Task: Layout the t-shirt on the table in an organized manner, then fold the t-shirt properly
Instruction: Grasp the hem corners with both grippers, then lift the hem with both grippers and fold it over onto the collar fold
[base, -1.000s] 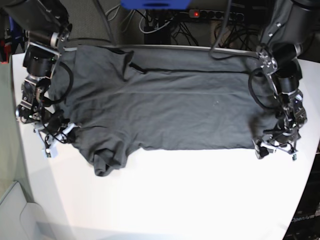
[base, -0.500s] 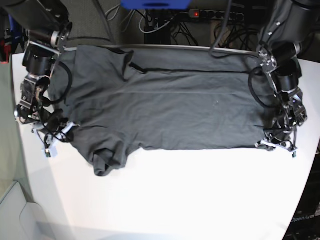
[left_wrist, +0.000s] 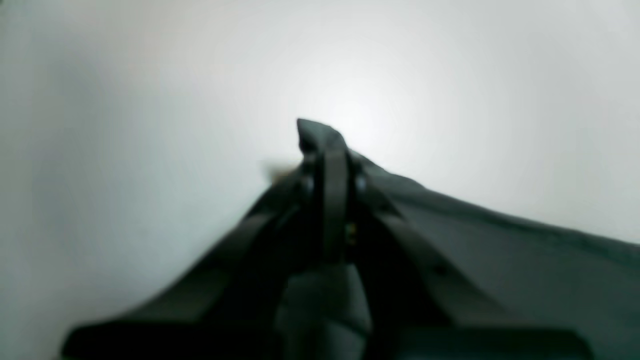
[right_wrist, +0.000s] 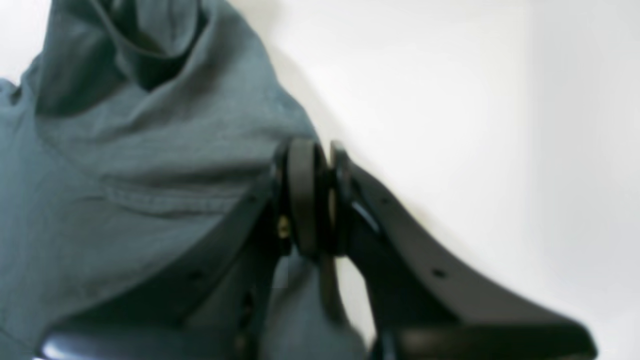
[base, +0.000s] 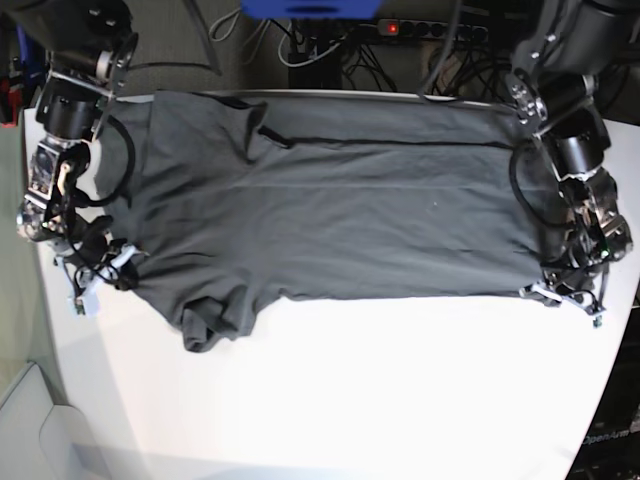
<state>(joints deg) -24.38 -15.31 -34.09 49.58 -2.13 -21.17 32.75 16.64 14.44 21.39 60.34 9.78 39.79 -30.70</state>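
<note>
The nearest stretch of the table is bare white surface, and no container of any kind shows in any view. Beyond it the t-shirt lies spread sideways across the tabletop, its long lower edge running roughly straight along the near side and its far edge reaching almost to the table's back rim. One sleeve is bunched and folded at the near corner on the base view's left; a darker fold crosses the far portion. The right gripper sits at that left-hand end of the garment, and the right wrist view shows its jaws pressed together on a pinch of grey cloth at the shirt's edge, with fabric rising in a loose hood beyond the tips. The left gripper sits at the opposite near corner; the left wrist view, though blurred, shows its jaws drawn fully together on a small peak of dark cloth that sticks out past the tips, the shirt falling away to one side. A power strip and cables lie behind the table.
</note>
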